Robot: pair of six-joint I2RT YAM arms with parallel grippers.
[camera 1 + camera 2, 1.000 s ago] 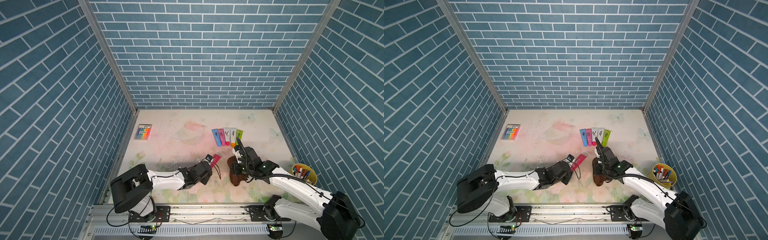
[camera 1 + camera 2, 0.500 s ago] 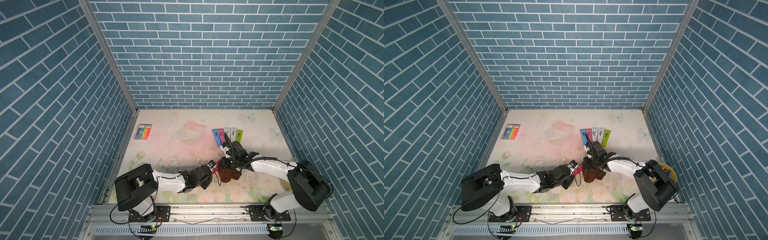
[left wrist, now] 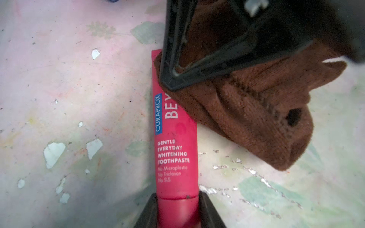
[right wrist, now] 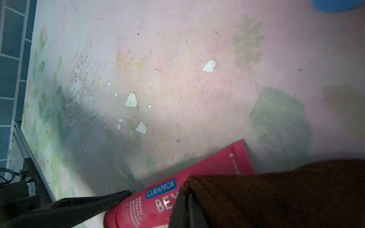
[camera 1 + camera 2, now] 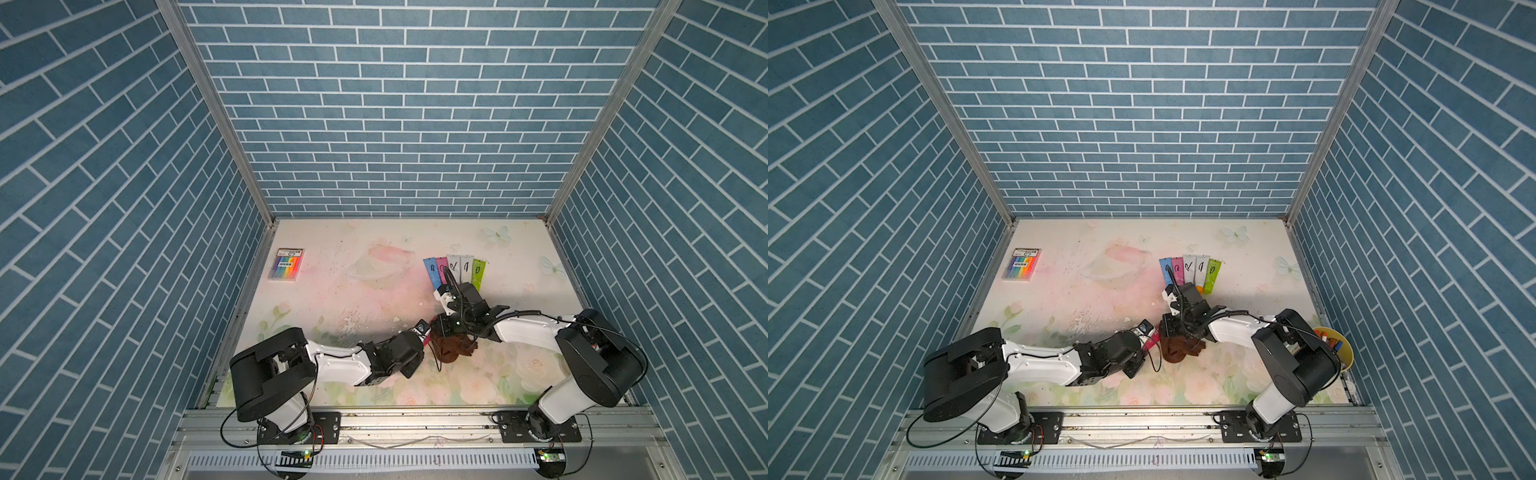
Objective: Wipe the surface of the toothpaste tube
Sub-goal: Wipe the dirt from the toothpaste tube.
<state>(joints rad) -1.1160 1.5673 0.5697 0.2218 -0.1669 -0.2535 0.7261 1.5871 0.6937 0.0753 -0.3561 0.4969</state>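
Observation:
A red toothpaste tube (image 3: 175, 150) lies flat on the floral table. My left gripper (image 3: 177, 199) is shut on the tube's cap end, one finger on each side. My right gripper (image 4: 187, 209) is shut on a bunched brown cloth (image 3: 256, 110) and presses it onto the tube's flat crimped end, covering part of the lettering. In both top views the two grippers meet near the table's front middle, with the cloth (image 5: 451, 353) just right of the red tube (image 5: 1150, 343). The rest of the tube's printed face shows bare.
A row of several coloured tubes (image 5: 455, 270) lies just behind the right arm. A box of coloured markers (image 5: 286, 264) sits at the far left. A yellow cup of markers (image 5: 1335, 347) stands at the right edge, beside the right arm's base.
The right arm has swung left with the brown cloth, from beside the tube a second ago to resting on its end. The left gripper keeps its hold on the tube.

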